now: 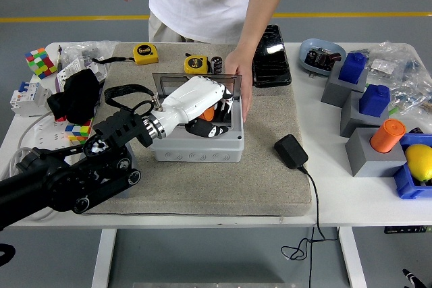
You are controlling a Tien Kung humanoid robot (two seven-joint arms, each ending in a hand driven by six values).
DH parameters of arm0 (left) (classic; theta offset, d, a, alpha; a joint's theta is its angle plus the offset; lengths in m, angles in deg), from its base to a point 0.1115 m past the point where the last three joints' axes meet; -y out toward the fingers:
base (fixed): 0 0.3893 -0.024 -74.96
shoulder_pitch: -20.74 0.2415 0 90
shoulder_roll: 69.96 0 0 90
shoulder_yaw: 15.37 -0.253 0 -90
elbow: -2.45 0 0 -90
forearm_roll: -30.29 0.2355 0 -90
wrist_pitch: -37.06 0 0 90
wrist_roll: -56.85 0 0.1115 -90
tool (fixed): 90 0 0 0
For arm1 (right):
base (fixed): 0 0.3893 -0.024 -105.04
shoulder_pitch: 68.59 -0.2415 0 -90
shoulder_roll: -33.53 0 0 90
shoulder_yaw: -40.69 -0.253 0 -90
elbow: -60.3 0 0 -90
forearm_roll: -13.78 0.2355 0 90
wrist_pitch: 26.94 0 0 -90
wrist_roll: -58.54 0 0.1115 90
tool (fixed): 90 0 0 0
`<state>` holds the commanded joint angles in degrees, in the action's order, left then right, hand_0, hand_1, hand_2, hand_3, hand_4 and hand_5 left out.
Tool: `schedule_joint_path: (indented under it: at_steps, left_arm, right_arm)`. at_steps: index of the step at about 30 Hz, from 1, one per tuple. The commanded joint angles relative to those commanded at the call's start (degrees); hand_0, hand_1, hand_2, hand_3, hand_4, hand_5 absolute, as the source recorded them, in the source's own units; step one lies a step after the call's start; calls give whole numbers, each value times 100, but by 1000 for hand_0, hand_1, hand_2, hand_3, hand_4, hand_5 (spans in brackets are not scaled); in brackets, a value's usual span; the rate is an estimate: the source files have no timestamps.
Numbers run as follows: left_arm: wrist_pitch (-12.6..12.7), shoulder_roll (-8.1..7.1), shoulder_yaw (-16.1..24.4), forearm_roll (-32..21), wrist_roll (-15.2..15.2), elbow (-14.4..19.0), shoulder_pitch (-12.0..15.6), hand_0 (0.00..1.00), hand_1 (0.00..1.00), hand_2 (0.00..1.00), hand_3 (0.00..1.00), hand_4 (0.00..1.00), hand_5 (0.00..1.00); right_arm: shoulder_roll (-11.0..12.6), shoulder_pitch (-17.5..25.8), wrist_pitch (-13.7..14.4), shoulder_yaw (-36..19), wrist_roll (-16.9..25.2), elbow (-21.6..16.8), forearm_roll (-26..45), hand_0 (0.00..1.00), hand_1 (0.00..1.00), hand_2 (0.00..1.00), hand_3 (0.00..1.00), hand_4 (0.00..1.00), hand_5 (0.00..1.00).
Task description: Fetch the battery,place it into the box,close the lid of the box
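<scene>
An orange battery [207, 112] is gripped in my left hand [204, 122], white with dark fingers, which reaches down inside the grey box [196, 148] at the middle of the mat. Only a sliver of the battery shows under the palm. The box's clear lid [167, 83] stands open at the back. A person at the far side rests one hand [241, 75] on the box's right rear corner. My right arm is out of the picture.
Two yellow tape measures [144, 52] [196, 64] and a small dark cylinder [217, 64] lie behind the box. A black power adapter [291, 151] sits right of it on the beige mat [270, 187]. Grey and blue blocks, one holding an orange cylinder [387, 135], crowd the right side.
</scene>
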<state>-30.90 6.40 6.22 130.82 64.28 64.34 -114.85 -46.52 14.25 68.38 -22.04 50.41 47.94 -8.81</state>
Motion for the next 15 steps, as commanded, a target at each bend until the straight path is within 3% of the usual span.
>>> schedule_joint_path:
  at_steps: [7,8,13,14,15]
  left_arm:
    - [139,88,-11,-166,120,-183,-10,100,131,252,320,982,2]
    - [149,92,-9,-176,127,-193,-6,142,259,336,439,998,2]
    - [171,87,2,-245,205,-242,9,142,259,336,439,998,2]
    - [164,84,2,-241,218,-253,10,273,466,448,526,998,2]
    - [154,81,1,-244,215,-258,9,273,466,448,526,998,2]
  right_arm:
    - [-5,16,1,41,-6,2,14,666,669,673,553,964,447]
    - [-5,17,1,43,-5,1,17,665,669,672,553,964,446]
    - [-5,12,9,39,-1,-7,12,665,669,672,553,964,446]
    - [-5,12,11,38,0,-9,10,665,668,672,552,963,445]
    - [-5,12,12,37,0,-10,9,665,668,672,552,963,445]
